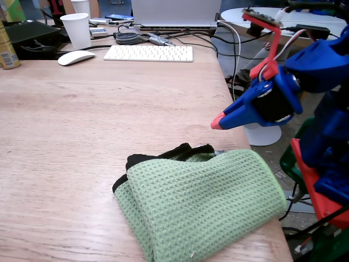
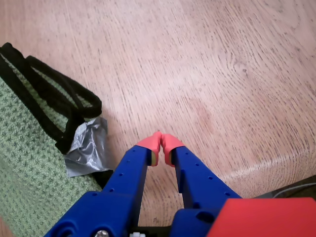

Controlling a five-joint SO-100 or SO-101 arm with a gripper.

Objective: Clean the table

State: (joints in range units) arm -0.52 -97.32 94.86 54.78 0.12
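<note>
One blue robot arm with a red-tipped gripper [image 1: 217, 122] hangs above the right edge of the table [image 1: 82, 125] in the fixed view, its snout pointing left and clear of the wood. The table, a broad desk with a pale beige-pink wood-grain top, fills most of that view and runs from the near foreground to the clutter at the back. In the wrist view the gripper [image 2: 161, 141] has its two red tips pressed together with nothing between them, poised over bare table [image 2: 222, 74] near the desk's rounded edge. A folded green waffle-weave cloth [image 1: 196, 204] with black trim lies on the table's near right corner in the fixed view, below and slightly left of the gripper and apart from it. In the wrist view the green cloth [image 2: 24, 163] sits at the left, its black border looping along the top, and a crumpled scrap of grey tape [image 2: 88, 148] lies against its edge, just beside the left blue finger. At the far end of the table in the fixed view stand a white keyboard [image 1: 148, 53], a white mouse [image 1: 76, 57], a white paper cup [image 1: 77, 30] and a laptop [image 1: 175, 13], all well apart from the arm. A round white pedestal table [image 1: 262, 134] shows behind the gripper, beyond the desk edge.
</note>
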